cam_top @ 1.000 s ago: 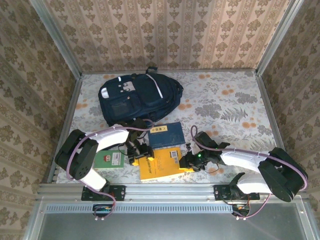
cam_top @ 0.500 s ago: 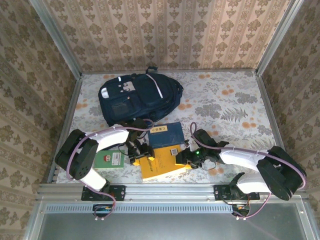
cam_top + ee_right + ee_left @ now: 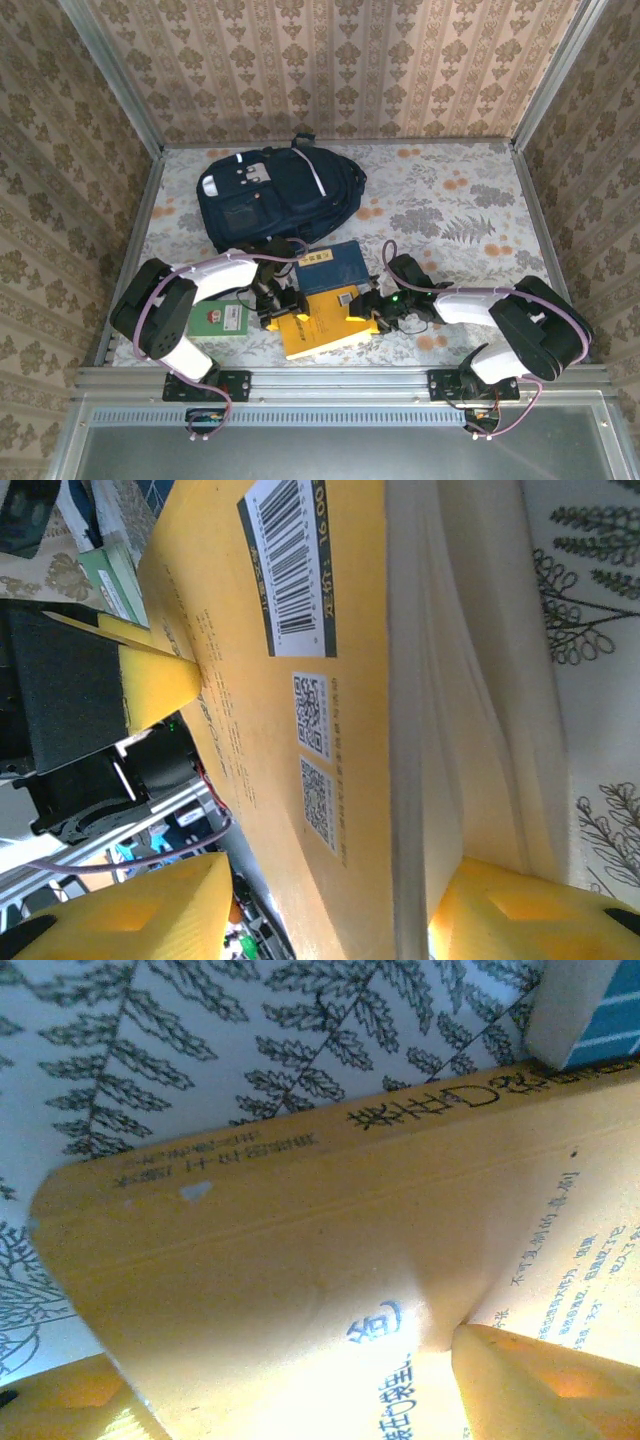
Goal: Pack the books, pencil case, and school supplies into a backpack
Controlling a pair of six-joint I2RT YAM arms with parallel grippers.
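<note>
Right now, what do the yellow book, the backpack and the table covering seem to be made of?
Yellow book: paper, with a matte card cover; stacked page edges show, and the cover dents. Backpack: likely woven navy fabric, dull, slumping in soft folds. Table covering: flower-printed sheet, cloth or vinyl, hard to tell.

Near edge of navy book (image 3: 333, 267) up against orange-yellow book (image 3: 320, 330)
</note>
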